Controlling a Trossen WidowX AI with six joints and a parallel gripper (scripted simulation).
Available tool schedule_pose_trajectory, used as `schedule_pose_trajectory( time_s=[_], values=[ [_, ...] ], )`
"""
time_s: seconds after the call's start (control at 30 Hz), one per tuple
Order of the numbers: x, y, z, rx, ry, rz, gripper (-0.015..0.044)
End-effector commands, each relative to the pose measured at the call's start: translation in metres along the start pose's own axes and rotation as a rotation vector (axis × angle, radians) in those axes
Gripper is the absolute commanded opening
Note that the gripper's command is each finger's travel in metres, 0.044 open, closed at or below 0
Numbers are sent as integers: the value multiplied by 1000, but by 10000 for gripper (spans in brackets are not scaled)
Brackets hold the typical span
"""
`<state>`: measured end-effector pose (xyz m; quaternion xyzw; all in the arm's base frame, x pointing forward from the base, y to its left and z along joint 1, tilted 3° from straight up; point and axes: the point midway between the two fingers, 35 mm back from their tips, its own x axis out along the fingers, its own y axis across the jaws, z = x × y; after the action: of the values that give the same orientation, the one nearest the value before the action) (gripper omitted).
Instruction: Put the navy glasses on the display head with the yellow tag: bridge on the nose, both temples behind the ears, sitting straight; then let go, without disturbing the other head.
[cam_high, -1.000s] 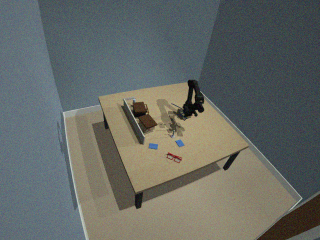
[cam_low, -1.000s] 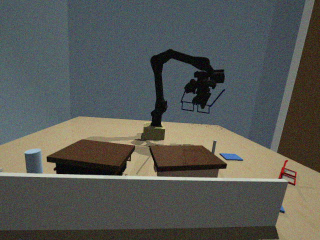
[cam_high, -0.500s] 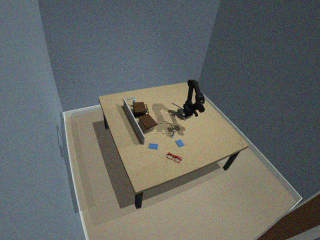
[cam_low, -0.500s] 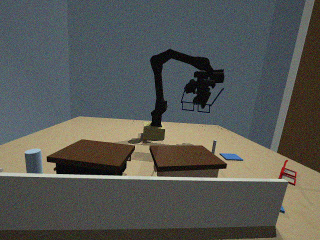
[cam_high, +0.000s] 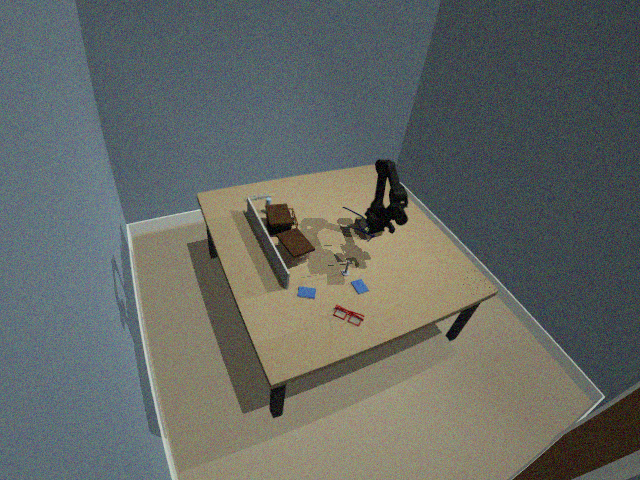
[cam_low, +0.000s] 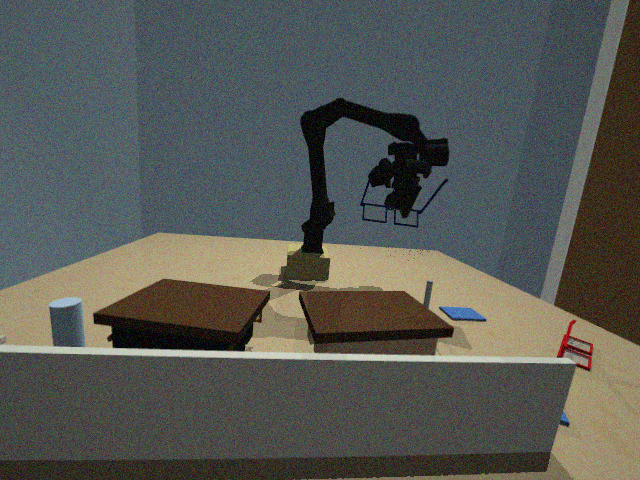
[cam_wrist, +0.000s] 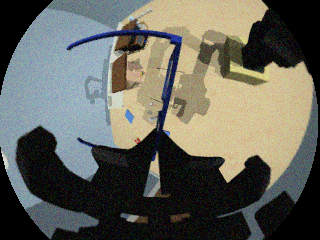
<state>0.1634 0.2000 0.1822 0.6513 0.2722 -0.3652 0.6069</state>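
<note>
My gripper (cam_low: 405, 213) (cam_wrist: 158, 131) is shut on the navy glasses (cam_high: 353, 211) (cam_low: 433, 196) (cam_wrist: 125, 33) near the middle of their front and holds them high above the table. In the exterior view the lenses hang below the fingers, with one temple up on each side. Two blocky shapes that look like the display heads stand by the low wall: a dark one (cam_high: 280, 214) (cam_low: 180, 307) and a pale one (cam_high: 295, 242) (cam_low: 374, 312) (cam_wrist: 135, 70), both with flat brown tops. The glasses are well away from both. I cannot make out a yellow tag on either.
A low grey wall (cam_high: 267, 242) (cam_low: 279, 408) runs beside the heads. A pale cylinder (cam_low: 67, 322) stands near the dark head. A small post (cam_high: 346, 268) (cam_low: 428, 294), two blue pads (cam_high: 306, 292) (cam_high: 359, 286) and red glasses (cam_high: 348, 314) (cam_low: 576, 351) are also on the table (cam_high: 413, 299).
</note>
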Motion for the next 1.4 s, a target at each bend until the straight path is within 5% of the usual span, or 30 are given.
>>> schedule_pose_trajectory(
  time_s=[0.0, 1.37],
  values=[
    [8, 2, 5, -22, -23, -30, 0],
    [96, 29, 102, -220, -37, -465, 0]
  ],
)
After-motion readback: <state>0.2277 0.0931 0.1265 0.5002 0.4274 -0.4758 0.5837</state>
